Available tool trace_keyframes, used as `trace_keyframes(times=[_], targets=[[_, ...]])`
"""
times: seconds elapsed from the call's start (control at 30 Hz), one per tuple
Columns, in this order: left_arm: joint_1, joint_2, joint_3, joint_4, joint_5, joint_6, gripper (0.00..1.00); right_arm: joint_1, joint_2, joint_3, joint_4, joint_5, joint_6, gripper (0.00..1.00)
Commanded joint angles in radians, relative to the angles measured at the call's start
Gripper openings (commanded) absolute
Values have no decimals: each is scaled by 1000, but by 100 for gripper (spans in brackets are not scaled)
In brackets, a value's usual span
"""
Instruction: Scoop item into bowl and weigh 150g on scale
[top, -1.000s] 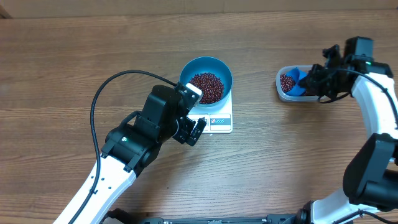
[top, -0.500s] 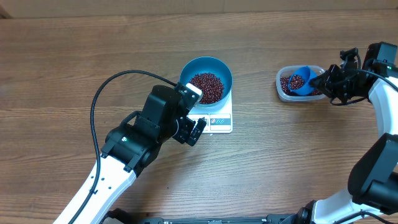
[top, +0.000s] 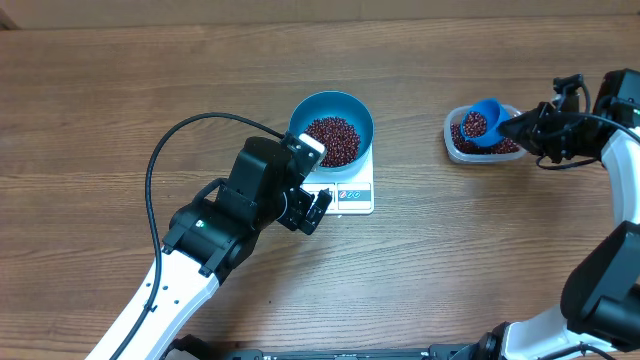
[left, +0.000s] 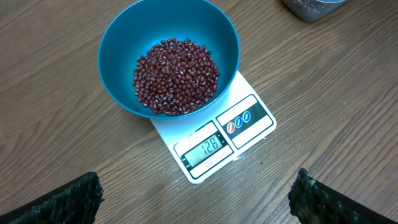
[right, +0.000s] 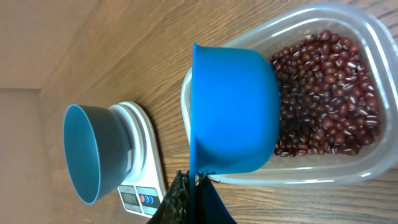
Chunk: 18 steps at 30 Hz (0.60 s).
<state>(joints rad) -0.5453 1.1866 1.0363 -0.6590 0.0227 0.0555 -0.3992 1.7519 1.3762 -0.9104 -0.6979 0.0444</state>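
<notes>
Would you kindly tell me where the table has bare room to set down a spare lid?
Bare wood lies between the bowl and the tub, left of the cable, and in front of the scale. It is crowded where the left arm hovers by the scale, and at the tub, where the right gripper holds the scoop.

**Left gripper (left: 198, 186) wide open, right gripper (top: 524, 126) clamped on the scoop (top: 482, 118).**

Your left arm (top: 215, 225) reaches in from the lower left with its wrist angled up and to the right. Its fingers (left: 68, 199) are spread to the two bottom corners of the wrist view and hold nothing. Your right arm (top: 622, 185) rises along the right edge and bends left at the wrist, where the closed jaws pinch the scoop's handle.
</notes>
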Motion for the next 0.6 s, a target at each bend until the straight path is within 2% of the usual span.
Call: trace_keyframes(times=[0.0,0.57], targets=[[2,-13,2,2,0,9,100,-18,-58,20,2,-74,-20,4],[2,-13,2,2,0,9,99,-23,-217,20,-19,-339,-8,4]])
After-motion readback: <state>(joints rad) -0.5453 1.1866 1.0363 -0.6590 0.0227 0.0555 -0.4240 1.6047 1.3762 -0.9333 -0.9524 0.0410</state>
